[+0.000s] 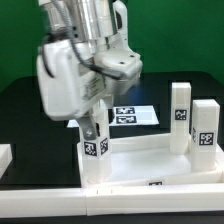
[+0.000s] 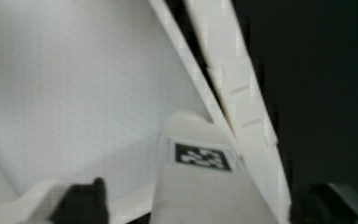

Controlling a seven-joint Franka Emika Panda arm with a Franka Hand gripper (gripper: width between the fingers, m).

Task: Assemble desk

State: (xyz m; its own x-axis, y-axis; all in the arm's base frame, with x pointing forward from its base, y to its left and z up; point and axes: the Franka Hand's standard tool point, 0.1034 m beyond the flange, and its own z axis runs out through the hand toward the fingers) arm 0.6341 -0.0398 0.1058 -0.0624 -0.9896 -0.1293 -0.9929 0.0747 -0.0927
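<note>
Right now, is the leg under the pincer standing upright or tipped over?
Upright: the leg stands on end at the desk top's corner, directly beneath the pincer.

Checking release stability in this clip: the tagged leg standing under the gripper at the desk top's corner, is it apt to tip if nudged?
Probably somewhat. The leg stands upright, tall against its footing, so a sideways push could topple it unless seated in the desk top. It looks rigid, not floppy. The gripper straddles it, apparently open.

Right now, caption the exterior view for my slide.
Open claw above a short square white tagged leg standing in the white rimmed desk top; two more legs upright at right.
</note>
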